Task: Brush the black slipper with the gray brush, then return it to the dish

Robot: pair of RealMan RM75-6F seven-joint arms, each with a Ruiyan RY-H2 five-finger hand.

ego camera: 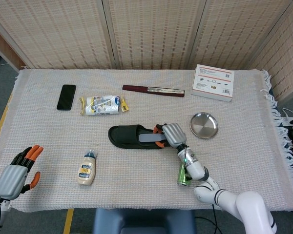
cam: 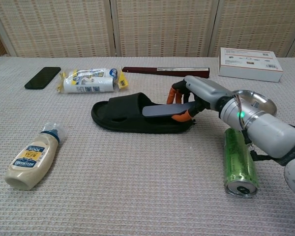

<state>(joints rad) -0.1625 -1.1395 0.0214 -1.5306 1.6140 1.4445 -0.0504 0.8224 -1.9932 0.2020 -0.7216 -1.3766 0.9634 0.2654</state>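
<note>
Right hand (cam: 199, 94) clenched round gray brush (cam: 168, 109), laid lengthwise along black slipper (cam: 132, 114); dish (ego camera: 203, 125) just right; left hand (ego camera: 17, 171) released, far.

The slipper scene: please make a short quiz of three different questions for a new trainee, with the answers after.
1. True or false: the gray brush lies in the metal dish.
2. Which hand holds the brush?
A. the left hand
B. the right hand
C. neither
3. Fill in: the green can lies on its ____ on the table, near the right arm.

Key:
1. False. The dish holds nothing; the brush is over the black slipper, held there.
2. B. The left hand rests open at the table's near left corner, holding nothing.
3. side.
</note>
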